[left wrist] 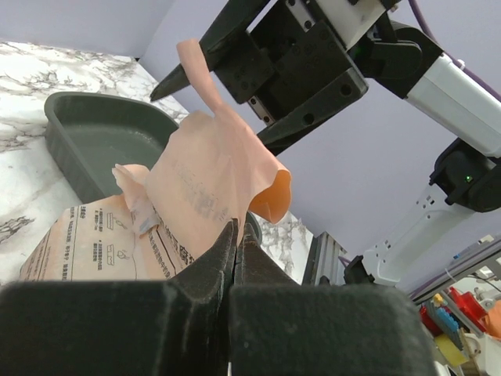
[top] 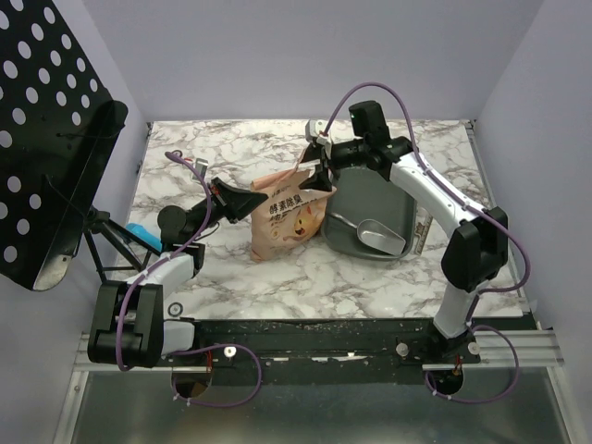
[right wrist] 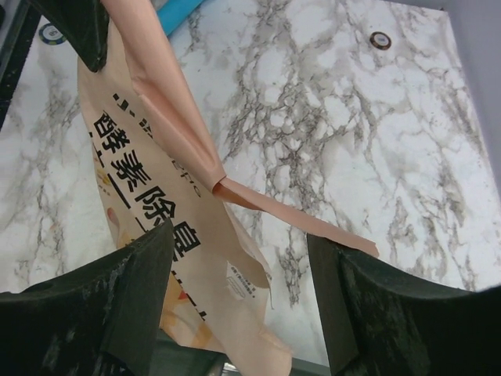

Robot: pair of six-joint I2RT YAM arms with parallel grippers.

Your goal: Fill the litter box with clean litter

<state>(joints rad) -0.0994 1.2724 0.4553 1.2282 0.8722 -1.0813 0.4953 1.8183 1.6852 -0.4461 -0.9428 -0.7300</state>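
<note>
The orange-tan printed litter bag [top: 289, 217] stands mid-table, its top torn open with a loose strip [right wrist: 297, 219] hanging off. The dark grey litter box [top: 370, 199] lies just right of it, with a small grey scoop [top: 381, 238] inside. My left gripper [top: 248, 200] is shut on the bag's upper left edge; the left wrist view shows the film pinched between its jaws [left wrist: 236, 235]. My right gripper [top: 319, 171] hovers open above the bag's top; its fingers [right wrist: 133, 290] straddle the bag without touching it. No loose clean litter is in view. The box [left wrist: 102, 137] looks empty of litter.
A black perforated panel [top: 46, 139] on a stand leans at the far left. A blue object [top: 143, 236] lies near the left arm. A slim cylinder [top: 422, 231] stands right of the box. A small round disc [right wrist: 381, 39] sits on the marble.
</note>
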